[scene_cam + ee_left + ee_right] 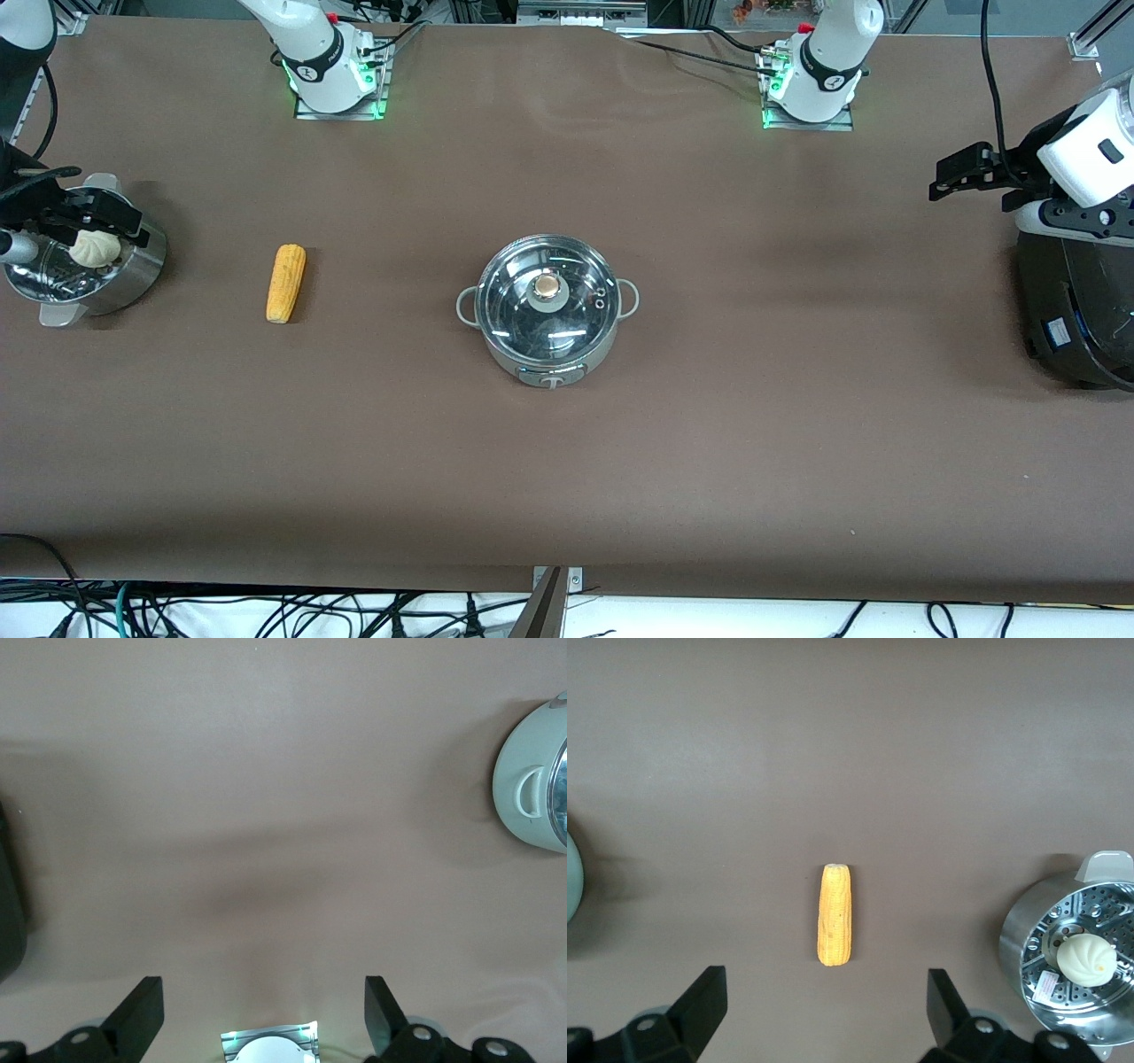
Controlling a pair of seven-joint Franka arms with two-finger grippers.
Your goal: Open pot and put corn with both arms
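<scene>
The steel pot [547, 350] stands mid-table with its glass lid [523, 310] on and the tan knob [548, 286] up. Its edge shows in the left wrist view [532, 788]. The corn [285, 283] lies on the table between the pot and the right arm's end; it also shows in the right wrist view [835, 926]. My right gripper [106, 213] hangs open and empty high over the table beside the steamer basket, its jaws wide apart [827, 1005]. My left gripper [961, 173] is open and empty in the air beside the black cooker, over bare table [263, 1010].
A perforated steel steamer basket [133, 266] with a white bun [93, 248] stands at the right arm's end, also in the right wrist view [1010, 948]. A large black cooker [1072, 301] stands at the left arm's end. Cables hang along the table edge nearest the camera.
</scene>
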